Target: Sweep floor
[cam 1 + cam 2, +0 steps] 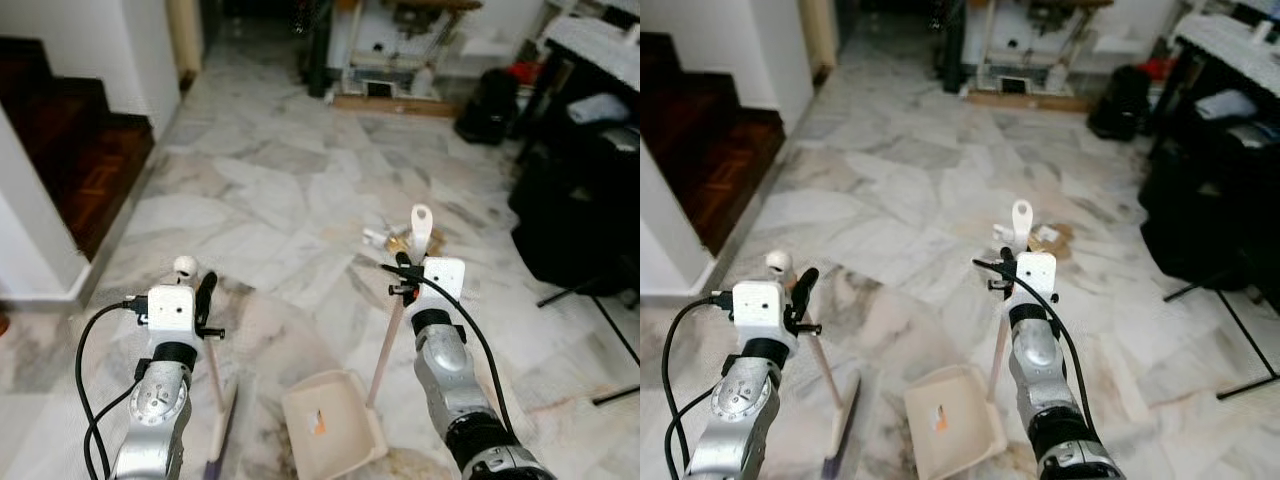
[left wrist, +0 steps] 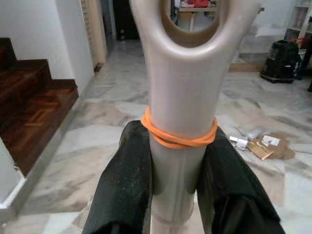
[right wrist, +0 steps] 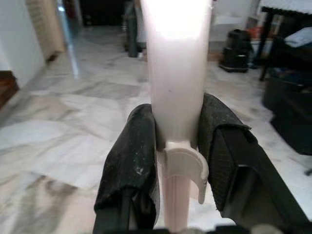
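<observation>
My left gripper is shut on the pale handle of a broom, just below an orange rubber band. The broom's head rests on the marble floor by my left arm. My right gripper is shut on the upright handle of a cream dustpan, whose pan sits on the floor between my arms with a small orange scrap in it. In the right wrist view both black fingers clamp that handle. Litter, brown cardboard scraps and paper, lies on the floor just beyond the right gripper.
Dark wooden stairs and a white wall stand to the left. A black table with bags and black stand legs crowd the right. A black backpack and furniture sit far ahead. Open marble floor stretches forward.
</observation>
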Tool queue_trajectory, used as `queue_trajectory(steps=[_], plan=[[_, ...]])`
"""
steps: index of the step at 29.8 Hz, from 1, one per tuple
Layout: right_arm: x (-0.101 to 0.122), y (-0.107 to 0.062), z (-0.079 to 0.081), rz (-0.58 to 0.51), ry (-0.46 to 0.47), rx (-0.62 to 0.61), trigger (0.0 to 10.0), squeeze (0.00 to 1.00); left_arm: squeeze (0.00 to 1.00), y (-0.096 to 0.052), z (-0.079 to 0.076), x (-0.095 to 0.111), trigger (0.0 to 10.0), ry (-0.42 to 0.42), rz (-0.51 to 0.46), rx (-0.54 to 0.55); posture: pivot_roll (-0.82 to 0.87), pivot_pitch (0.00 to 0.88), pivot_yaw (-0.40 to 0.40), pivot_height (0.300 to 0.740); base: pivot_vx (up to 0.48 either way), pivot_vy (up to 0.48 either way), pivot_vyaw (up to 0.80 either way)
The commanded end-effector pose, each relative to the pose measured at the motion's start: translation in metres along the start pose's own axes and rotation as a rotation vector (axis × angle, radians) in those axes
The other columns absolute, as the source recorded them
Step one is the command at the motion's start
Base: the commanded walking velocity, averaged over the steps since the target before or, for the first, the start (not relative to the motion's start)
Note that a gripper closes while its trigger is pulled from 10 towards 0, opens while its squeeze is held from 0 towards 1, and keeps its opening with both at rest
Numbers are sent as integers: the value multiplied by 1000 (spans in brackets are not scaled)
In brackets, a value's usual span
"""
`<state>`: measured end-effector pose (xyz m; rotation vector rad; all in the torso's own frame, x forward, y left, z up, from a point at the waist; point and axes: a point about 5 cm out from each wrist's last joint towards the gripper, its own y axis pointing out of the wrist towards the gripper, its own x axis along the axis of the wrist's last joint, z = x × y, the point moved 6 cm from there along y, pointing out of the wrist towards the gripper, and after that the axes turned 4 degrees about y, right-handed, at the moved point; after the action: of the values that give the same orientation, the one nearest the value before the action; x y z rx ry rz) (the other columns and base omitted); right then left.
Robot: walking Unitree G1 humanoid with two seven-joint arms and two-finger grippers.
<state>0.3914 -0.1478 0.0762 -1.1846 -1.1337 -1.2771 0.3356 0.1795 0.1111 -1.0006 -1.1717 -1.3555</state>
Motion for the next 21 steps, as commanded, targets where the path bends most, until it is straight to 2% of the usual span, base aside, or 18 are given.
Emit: queue_trajectory(steps=[1, 21], plan=[[13, 4, 6, -51, -2, 19, 10000, 0, 0, 1, 0, 5, 10000, 2, -29, 0, 82, 0, -64, 740, 0, 0, 0], [15, 4, 4, -59, 5, 12, 10000, 0, 0, 1, -1, 6, 10000, 7, -28, -6, 84, 7, -57, 740, 266, 0, 0]])
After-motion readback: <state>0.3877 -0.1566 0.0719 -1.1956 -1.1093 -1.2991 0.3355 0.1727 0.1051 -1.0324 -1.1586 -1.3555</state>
